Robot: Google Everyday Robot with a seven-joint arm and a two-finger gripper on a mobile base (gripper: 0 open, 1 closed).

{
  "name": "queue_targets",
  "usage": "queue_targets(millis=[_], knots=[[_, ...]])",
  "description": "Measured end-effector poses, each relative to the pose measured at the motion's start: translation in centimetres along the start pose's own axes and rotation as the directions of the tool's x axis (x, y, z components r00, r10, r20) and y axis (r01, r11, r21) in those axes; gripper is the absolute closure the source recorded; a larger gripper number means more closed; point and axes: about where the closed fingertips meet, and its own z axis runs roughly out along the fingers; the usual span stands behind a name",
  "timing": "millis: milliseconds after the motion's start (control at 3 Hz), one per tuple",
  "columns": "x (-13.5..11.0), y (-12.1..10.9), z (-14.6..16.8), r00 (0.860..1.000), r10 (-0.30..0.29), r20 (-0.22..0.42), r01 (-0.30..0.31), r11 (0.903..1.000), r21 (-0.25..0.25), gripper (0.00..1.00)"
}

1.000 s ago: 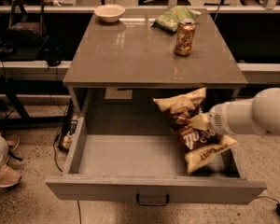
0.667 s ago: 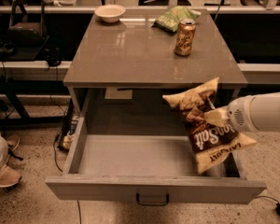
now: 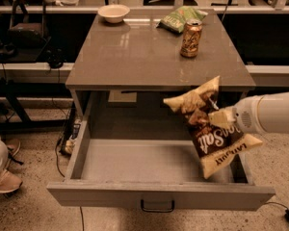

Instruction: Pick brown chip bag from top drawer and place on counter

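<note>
Nearest, the drawer [image 3: 111,195] stands pulled wide open, with a small dark handle [image 3: 157,206] at the centre of its front panel. The grey floor that shows holds nothing; its right corner is hidden behind the bag.

Over the drawer's right side, the brown chip bag [image 3: 219,141] hangs tilted in the air, clear of the drawer floor. Its top is about level with the tabletop's front edge. The end effector [image 3: 216,118], on a white arm [image 3: 269,112] reaching in from the right, is clamped on the bag's upper half.

By the look of it, the pick is done, since the bag is out of the drawer. What is left is to raise it, carry it over the tabletop and set it down.

Beyond, the tabletop [image 3: 135,57] is bare across its front and middle. Toward the back stand a soda can [image 3: 190,31], with a green chip bag [image 3: 180,18] behind it, and a pale bowl [image 3: 114,12] at the back left. What the bowl holds cannot be seen.
</note>
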Motion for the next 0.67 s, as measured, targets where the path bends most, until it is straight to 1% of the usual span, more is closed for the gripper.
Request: queue_targets(millis=[333,667], knots=[[-5.5,2.3,-2.0,0.991,-0.056,0.122,0.063,0.9966,-0.053,1.00],[-12.1,5.5,-3.5,0.964,-0.103,0.243,0.136,0.9835,-0.120,1.00]])
